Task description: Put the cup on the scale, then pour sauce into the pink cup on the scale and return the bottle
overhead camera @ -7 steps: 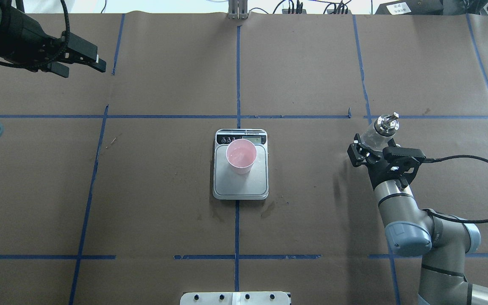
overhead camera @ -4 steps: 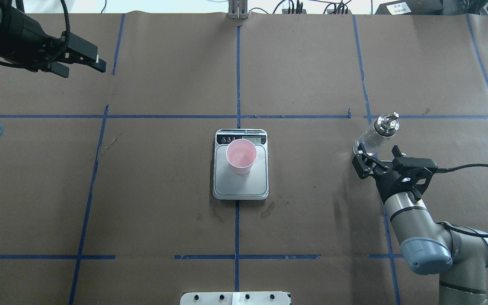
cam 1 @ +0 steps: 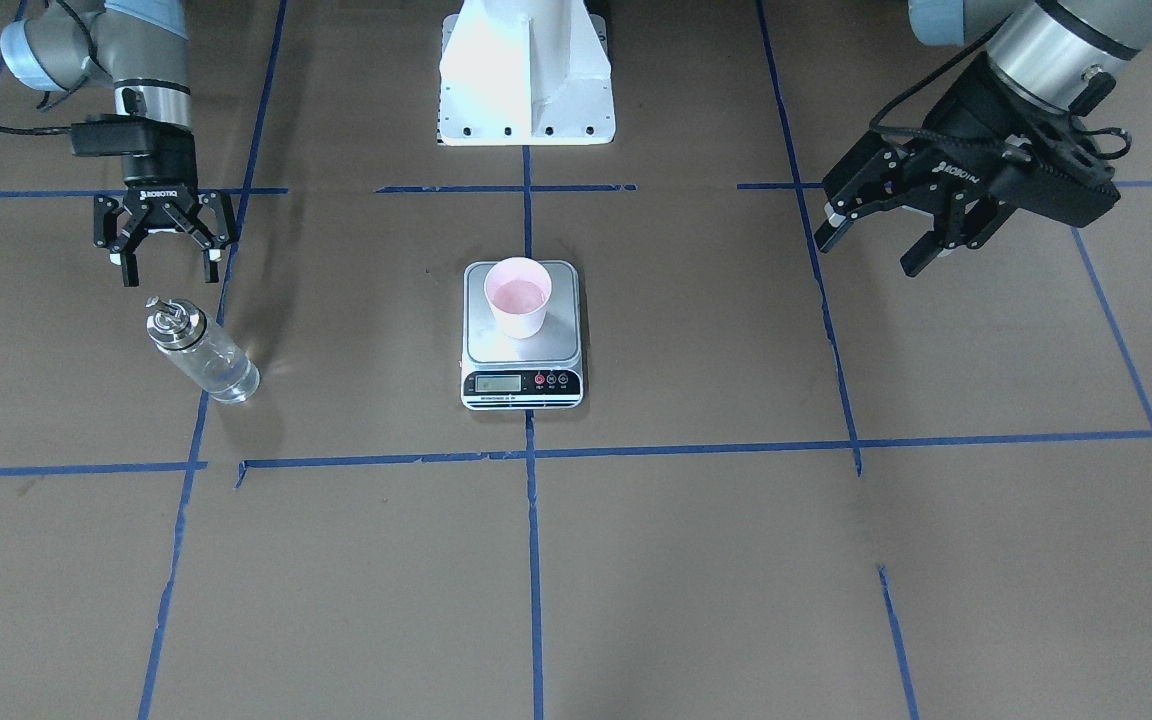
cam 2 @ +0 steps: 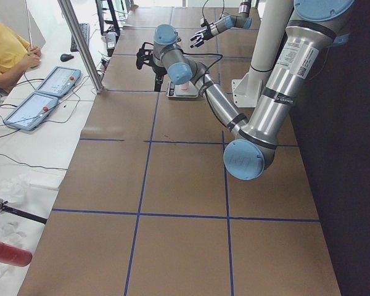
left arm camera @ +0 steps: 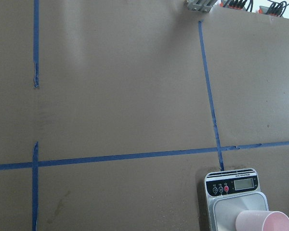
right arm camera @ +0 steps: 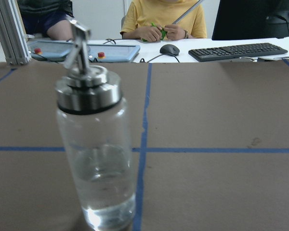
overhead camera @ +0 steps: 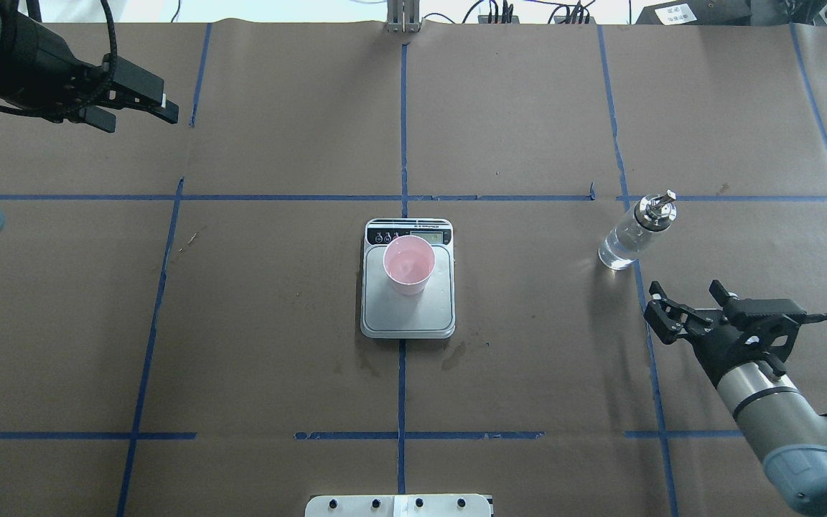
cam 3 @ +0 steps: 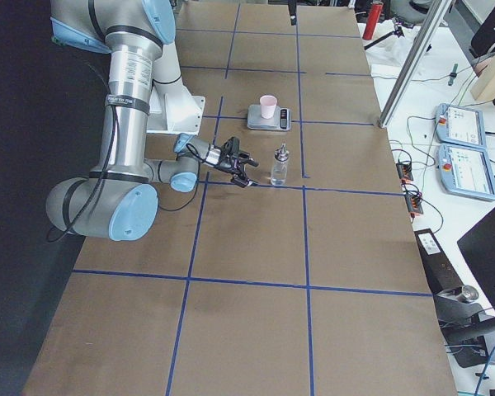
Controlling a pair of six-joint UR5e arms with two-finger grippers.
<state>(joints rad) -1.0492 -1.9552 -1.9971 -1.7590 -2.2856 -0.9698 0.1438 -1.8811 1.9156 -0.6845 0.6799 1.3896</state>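
- The right gripper [overhead camera: 683, 291] has let go of the bottle [overhead camera: 629, 235] and backed away. A second ago its fingers sat on either side of the glass. Now they are spread wide with nothing between them, and the gripper hangs at about 5 o'clock from the bottle in the overhead view, well apart from it.
- The bottle stands upright and alone on the table, roughly at 3 o'clock from the scale [overhead camera: 385, 309]. It rests on a blue tape line [right arm camera: 145, 110], in the same spot as a second ago.
- The wrist view shows the sauce [right arm camera: 103, 183] as a clear liquid filling only the lower part of the glass.
- The cup [overhead camera: 408, 266] sits upright on the scale's plate, toward the 12 o'clock edge by the display. It has not moved. The display is too small to read, and I cannot tell how much liquid is in the cup.
- The left gripper [overhead camera: 141, 115] is parked high at about 10 o'clock from the scale, fingers spread and empty, unchanged.
- Judgement: with the cup on the scale and the bottle set down and released, the return step looks finished. Only the arm's retreat seems left.
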